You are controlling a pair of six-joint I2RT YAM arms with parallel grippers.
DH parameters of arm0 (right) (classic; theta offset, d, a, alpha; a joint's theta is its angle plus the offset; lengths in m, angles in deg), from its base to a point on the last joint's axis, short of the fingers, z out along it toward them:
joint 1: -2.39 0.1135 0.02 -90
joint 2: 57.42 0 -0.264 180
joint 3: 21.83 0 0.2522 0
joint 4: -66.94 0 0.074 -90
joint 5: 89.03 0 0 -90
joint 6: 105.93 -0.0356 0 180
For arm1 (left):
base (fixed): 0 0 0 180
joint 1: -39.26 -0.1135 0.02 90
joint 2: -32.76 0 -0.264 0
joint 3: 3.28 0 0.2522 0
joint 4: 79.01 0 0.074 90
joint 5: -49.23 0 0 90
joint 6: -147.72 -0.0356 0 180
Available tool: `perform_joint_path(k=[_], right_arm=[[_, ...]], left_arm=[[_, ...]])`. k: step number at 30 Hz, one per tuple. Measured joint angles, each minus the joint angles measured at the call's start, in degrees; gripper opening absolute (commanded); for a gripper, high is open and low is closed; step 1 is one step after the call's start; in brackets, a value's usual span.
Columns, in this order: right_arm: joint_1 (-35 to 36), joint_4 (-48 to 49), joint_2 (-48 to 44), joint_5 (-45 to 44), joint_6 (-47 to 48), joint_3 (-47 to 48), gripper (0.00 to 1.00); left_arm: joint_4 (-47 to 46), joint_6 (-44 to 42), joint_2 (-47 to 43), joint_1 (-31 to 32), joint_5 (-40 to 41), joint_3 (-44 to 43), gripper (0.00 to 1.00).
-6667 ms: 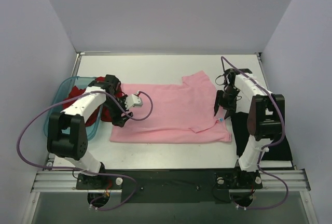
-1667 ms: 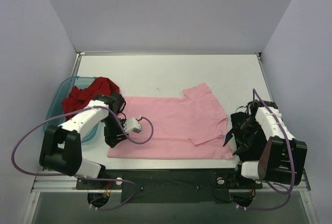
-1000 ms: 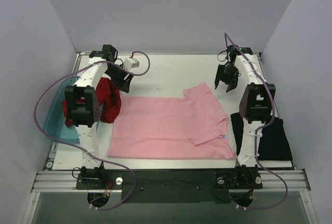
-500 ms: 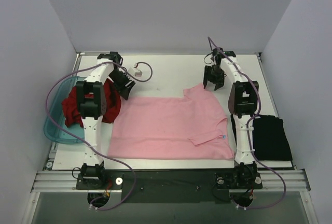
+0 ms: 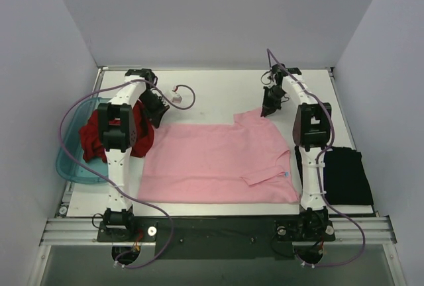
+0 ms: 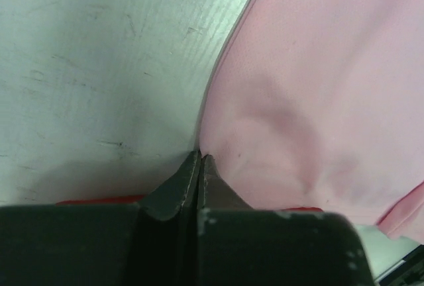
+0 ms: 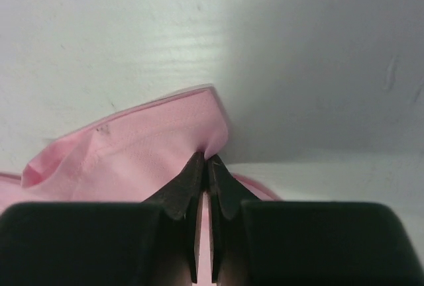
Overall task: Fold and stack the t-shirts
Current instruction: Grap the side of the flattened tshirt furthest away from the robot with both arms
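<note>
A light pink t-shirt [image 5: 212,160] lies spread flat on the white table [image 5: 212,91]. My left gripper [image 5: 159,120] is at the shirt's far left corner. In the left wrist view the left gripper [image 6: 199,156] has its jaws shut, pinching the hem of the pink cloth [image 6: 318,100]. My right gripper [image 5: 265,112] is at the tip of the far right sleeve. In the right wrist view the right gripper [image 7: 205,158] is shut on a small fold of pink sleeve [image 7: 132,153]. A dark red t-shirt [image 5: 93,137] spills from the bin at the left. A folded black t-shirt [image 5: 344,177] lies at the right.
A translucent teal bin [image 5: 66,163] stands at the table's left edge, partly under the red shirt. Both arms reach far out over the table's sides. Grey walls close in the back and sides. Purple cables loop off both arms.
Both grippers went out from the near side of the table to the pink shirt's far corners. Their jaws were open half a second ago and are shut on the cloth now.
</note>
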Motion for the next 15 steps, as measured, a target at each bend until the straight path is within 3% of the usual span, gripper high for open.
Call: perform_joint_path(k=[8,15], right_arm=[[-4.5,0.3,-11.4,5.9,-0.5,-14.5,0.00],[-5.5,0.0,-32.3,8.3,-0.7,-32.7,0.00]], left_arm=[[0.6,-1.2,-2.1,0.2,-1.0,2.2,0.00],[0.0,-6.1,-17.2,0.9,-1.3,13.9,0.00]])
